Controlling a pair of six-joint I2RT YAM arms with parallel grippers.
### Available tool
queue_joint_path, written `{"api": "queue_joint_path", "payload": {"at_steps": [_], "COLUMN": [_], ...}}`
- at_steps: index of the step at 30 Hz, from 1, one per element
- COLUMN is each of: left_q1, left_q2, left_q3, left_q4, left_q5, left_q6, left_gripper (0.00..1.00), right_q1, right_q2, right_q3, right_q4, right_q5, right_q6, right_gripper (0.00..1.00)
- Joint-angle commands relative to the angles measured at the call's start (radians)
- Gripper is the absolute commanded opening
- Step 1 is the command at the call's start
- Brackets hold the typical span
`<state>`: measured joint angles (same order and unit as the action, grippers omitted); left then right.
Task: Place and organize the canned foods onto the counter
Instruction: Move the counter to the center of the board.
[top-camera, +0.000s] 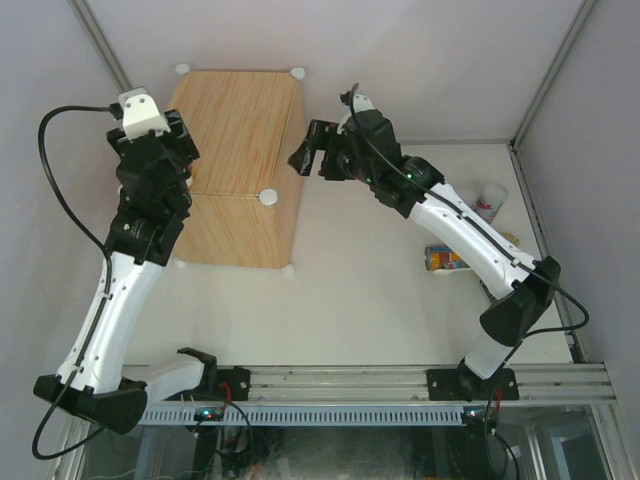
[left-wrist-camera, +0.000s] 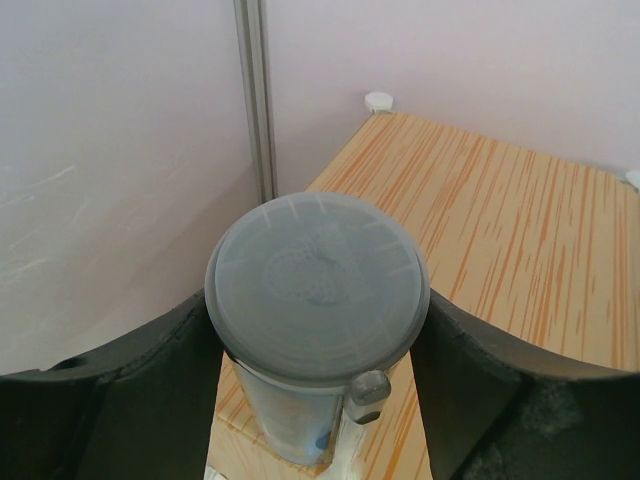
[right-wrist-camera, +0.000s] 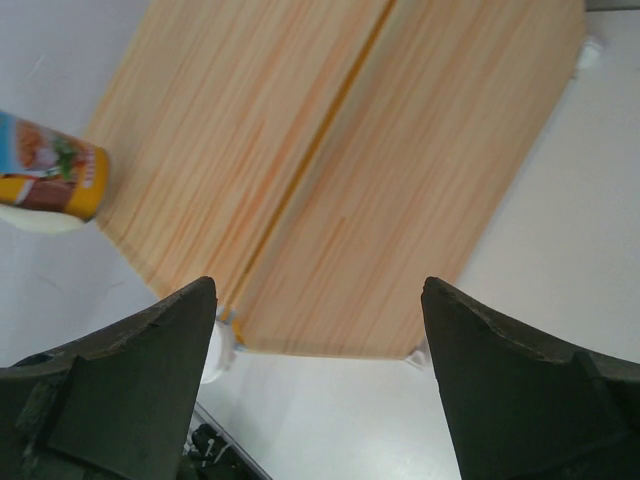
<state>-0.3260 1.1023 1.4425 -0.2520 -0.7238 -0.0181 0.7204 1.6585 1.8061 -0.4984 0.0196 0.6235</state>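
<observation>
I count one tall blue-orange cylinder (left-wrist-camera: 315, 280), round and grey-lidded, clamped in my left end effector (left-wrist-camera: 315, 325) at the edge of the striped wood-grain surface (left-wrist-camera: 520, 230). My right end effector (right-wrist-camera: 318, 300) is wide open and empty.

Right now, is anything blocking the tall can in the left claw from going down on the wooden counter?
Nothing visible does. The left claw grips the tall can at the edge of the counter, and the wood beside it is bare. The right claw hangs open, well apart.
</observation>
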Motion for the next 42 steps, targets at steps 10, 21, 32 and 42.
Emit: {"api": "queue_joint_path", "payload": {"at_steps": [10,21,32,42], "left_q1": [0.112,0.151,0.154,0.155], "left_q2": [0.035,0.053,0.068,0.076], "left_q3": [0.101,0.094,0.099,0.082], "left_q4": [0.13,0.142,0.179,0.203], "left_q5": [0.107,0.105,0.081,0.057], "left_q6": [-0.113,-0.098,-0.01,0.02], "left_gripper": [0.0,0.0,0.0,0.0], "right_q1": [0.118,0.128,0.117,0.107], "right_q2": [0.024,0.006,0.015,0.029], "right_q3": [0.052,-0.02,-0.032,-0.068], "right_q4": [0.032,0.092,0.125,0.179], "right_q5": [-0.085,-0.179,-0.233,-0.28], "right_q6": [0.04,0.155,0.211,0.281], "right_gripper": [0.8,0.77,0.75,0.71]}}
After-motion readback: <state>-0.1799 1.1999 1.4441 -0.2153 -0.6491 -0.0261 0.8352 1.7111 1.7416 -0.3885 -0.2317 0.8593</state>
